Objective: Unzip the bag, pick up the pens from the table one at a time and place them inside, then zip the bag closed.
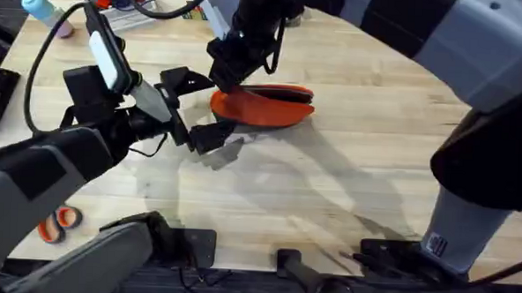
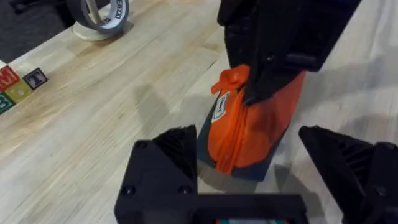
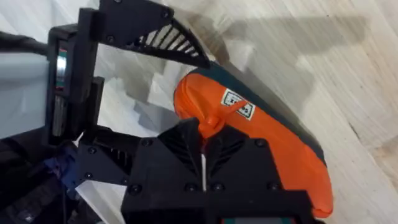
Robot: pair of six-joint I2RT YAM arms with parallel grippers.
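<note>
Right gripper (image 3: 204,163) pinched on the orange zipper pull (image 3: 210,122) of the bag (image 1: 264,107) mid-table; left gripper (image 2: 258,162) spread wide just beside its end (white label (image 2: 221,107) unreadable).

Pale plank table (image 1: 348,168). Orange bag (image 1: 267,107) at centre. Tape roll (image 2: 99,15), letter blocks (image 2: 18,84) nearby. Scissors (image 1: 56,223) at 8 o'clock.
</note>
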